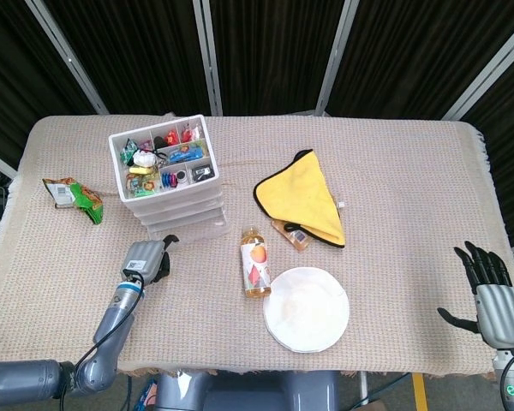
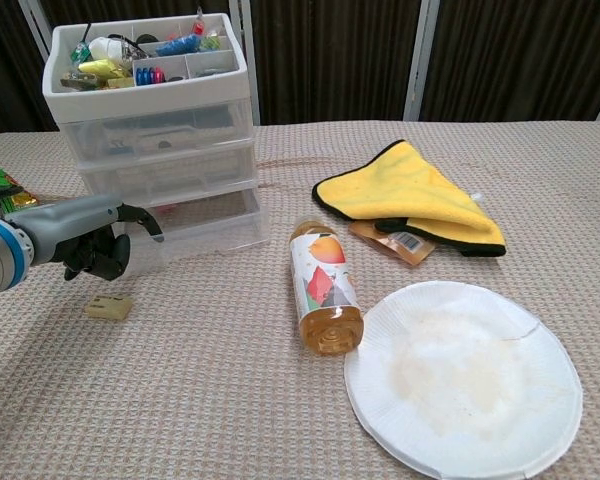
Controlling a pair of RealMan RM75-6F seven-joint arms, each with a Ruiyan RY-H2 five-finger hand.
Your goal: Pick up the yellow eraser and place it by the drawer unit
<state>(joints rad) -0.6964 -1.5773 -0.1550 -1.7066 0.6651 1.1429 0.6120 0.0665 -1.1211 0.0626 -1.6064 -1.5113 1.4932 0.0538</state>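
The yellow eraser [image 2: 109, 307] lies flat on the table mat, in front of the white drawer unit [image 2: 150, 130] [image 1: 167, 175] and a short way from its bottom drawer. My left hand [image 2: 95, 240] [image 1: 146, 259] hovers just above and behind the eraser, fingers curled under with nothing in them and the index finger sticking out toward the drawer. In the head view the hand hides the eraser. My right hand [image 1: 488, 291] hovers at the table's near right edge with its fingers spread, holding nothing.
A juice bottle [image 2: 323, 285] [image 1: 254, 264] lies on its side beside a paper plate [image 2: 465, 375] [image 1: 307, 309]. A yellow cloth [image 2: 410, 195] [image 1: 304, 195] partly covers a small packet [image 2: 392, 238]. A green snack bag [image 1: 75, 197] lies left of the drawer unit.
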